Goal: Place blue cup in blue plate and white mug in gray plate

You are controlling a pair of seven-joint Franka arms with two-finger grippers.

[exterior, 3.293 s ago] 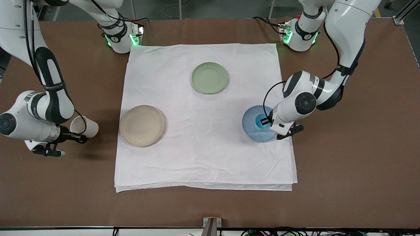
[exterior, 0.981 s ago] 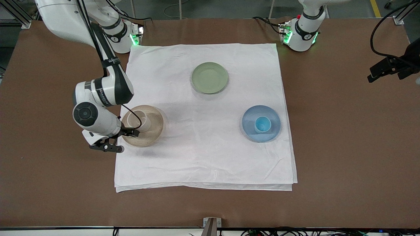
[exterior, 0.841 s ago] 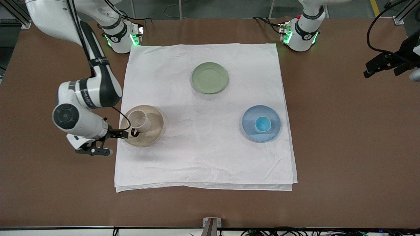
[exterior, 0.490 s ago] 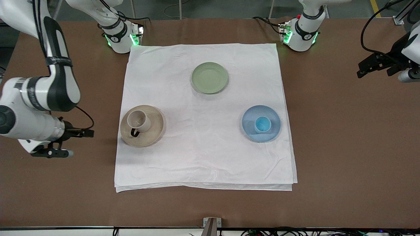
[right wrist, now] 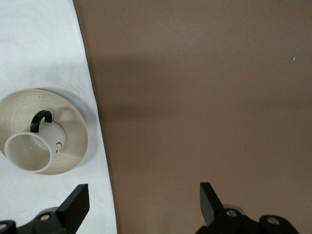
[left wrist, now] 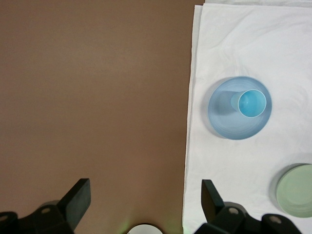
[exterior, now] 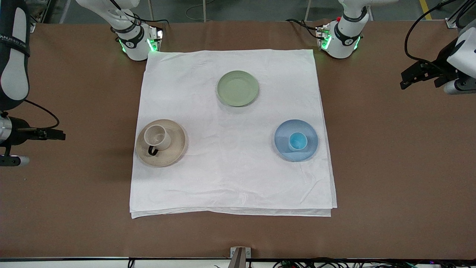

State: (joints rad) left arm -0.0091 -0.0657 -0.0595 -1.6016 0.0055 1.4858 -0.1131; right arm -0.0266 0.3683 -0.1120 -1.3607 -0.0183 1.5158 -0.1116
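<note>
The blue cup point(exterior: 298, 141) stands upright in the blue plate point(exterior: 282, 149). The white mug point(exterior: 156, 136) stands upright in the gray plate point(exterior: 174, 149), its black handle toward the front camera. My left gripper point(exterior: 408, 76) is open and empty over the bare brown table at the left arm's end. My right gripper point(exterior: 59, 135) is open and empty over bare table at the right arm's end. The left wrist view shows the open left gripper point(left wrist: 145, 190), the cup point(left wrist: 251, 103) and the blue plate point(left wrist: 224, 122). The right wrist view shows the open right gripper point(right wrist: 144, 192), the mug point(right wrist: 31, 148) and the gray plate point(right wrist: 73, 141).
A white cloth point(exterior: 230, 178) covers the middle of the table under all the plates. A sage-green plate point(exterior: 237, 88) lies on it farther from the front camera, with nothing on it; its edge shows in the left wrist view point(left wrist: 297, 190).
My right gripper set the mug in the gray plate, let go and drew back toward the right arm's end. My left gripper left the cup in the blue plate and withdrew.
</note>
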